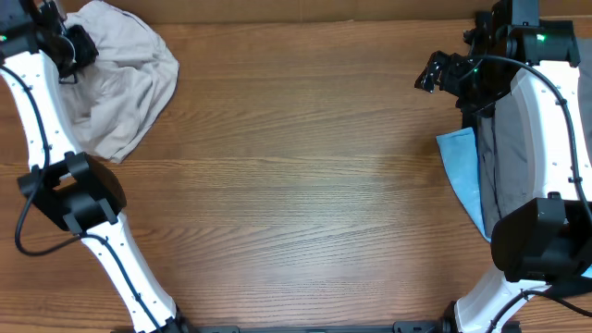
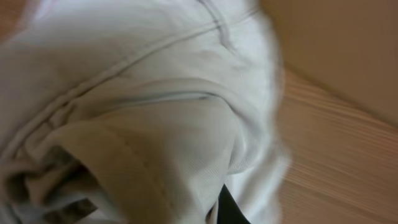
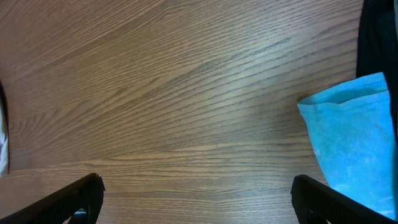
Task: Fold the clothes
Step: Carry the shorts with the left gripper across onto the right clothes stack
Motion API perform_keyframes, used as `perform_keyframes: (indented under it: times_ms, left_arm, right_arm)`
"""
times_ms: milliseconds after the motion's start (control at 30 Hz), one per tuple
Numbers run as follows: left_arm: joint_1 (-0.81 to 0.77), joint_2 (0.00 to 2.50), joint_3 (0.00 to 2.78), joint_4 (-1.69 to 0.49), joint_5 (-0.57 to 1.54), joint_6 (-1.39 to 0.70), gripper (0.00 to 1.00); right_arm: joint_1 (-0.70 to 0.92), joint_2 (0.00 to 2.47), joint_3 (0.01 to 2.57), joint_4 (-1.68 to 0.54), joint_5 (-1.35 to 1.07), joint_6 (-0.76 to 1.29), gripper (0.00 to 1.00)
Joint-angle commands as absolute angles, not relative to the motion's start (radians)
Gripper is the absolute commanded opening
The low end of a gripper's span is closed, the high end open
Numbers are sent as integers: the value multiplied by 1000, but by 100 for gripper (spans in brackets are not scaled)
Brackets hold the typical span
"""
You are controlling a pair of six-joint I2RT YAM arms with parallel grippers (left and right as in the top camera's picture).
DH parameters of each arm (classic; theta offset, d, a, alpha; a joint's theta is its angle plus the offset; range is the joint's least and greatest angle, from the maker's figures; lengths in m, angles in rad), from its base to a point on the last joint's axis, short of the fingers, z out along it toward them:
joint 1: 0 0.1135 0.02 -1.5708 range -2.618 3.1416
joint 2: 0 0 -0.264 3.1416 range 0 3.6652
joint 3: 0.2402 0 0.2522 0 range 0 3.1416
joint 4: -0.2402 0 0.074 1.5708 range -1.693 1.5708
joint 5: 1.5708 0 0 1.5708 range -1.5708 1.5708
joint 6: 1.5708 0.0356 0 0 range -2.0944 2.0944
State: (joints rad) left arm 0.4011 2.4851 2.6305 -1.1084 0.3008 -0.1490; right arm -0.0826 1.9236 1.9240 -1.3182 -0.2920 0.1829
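**1. Location.** The beige garment hangs crumpled at the far left corner of the desk, held up by the left pincer. A blue cloth and a dark garment lie touching at the right edge, partly beneath the right arm. I cannot tell which of the two overlaps the other.

**2. Handling.** I judge all three pieces light, soft and limp.
- None has any stiffness, so each will sag from a single grip point and bunch if dragged.
- None is fragile.
- The wood looks smooth, so I expect the fabric to slide rather than catch.
- On the beige garment I would take hold at a stitched seam, where the doubled layers give the pads more to bite.
- On the blue cloth I would take hold at the exposed corner.

**3. Pincers.**
- **Left:** the wrist view is filled with beige fabric, and only a dark sliver of one finger shows. This pincer is pinching the cloth.
- **Right:** the right pincer is spread wide, with its fingers at opposite edges of the wrist view. It holds nothing and touches nothing. It hovers over bare desk, with the blue corner near, off to one side.
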Motion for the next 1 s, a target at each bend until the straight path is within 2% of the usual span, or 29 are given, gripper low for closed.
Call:
perform_keyframes:
  times_ms: [0, 100, 200, 233, 433, 533, 733, 833, 967]
  left_arm:
    - [296, 2367, 2669, -1204, 503, -71, 4]
    - [190, 2360, 2669, -1309, 503, -20, 4]
    - [-3, 2360, 2669, -1449, 506, 42, 4]
    - [-83, 2360, 2669, -1466, 507, 49, 4]
    - [-256, 2360, 2669, -1436, 508, 15, 4]
    - [-348, 2360, 2669, -1362, 521, 14, 4]
    - [-429, 2360, 2669, -1251, 539, -61, 4]
    - [-455, 2360, 2678, -1144, 605, -92, 4]
    - [-493, 2360, 2708, -869, 664, -209, 4]
  right_arm:
    - [-80, 1925, 1923, -1311, -300, 181, 100]
    - [-80, 1925, 1924, -1312, -295, 164, 100]
    - [-85, 1925, 1924, -1315, -271, 155, 100]
    - [-95, 1924, 1925, -1318, -271, 155, 100]
    - [-146, 1913, 1925, -1342, -271, 155, 100]
    - [-205, 1896, 1925, -1349, -303, 155, 100]
    - [-286, 1883, 1925, -1363, -364, 151, 100]
    - [-329, 1870, 1932, -1365, -378, 152, 100]
    - [-430, 1819, 2020, -1394, -475, 152, 98]
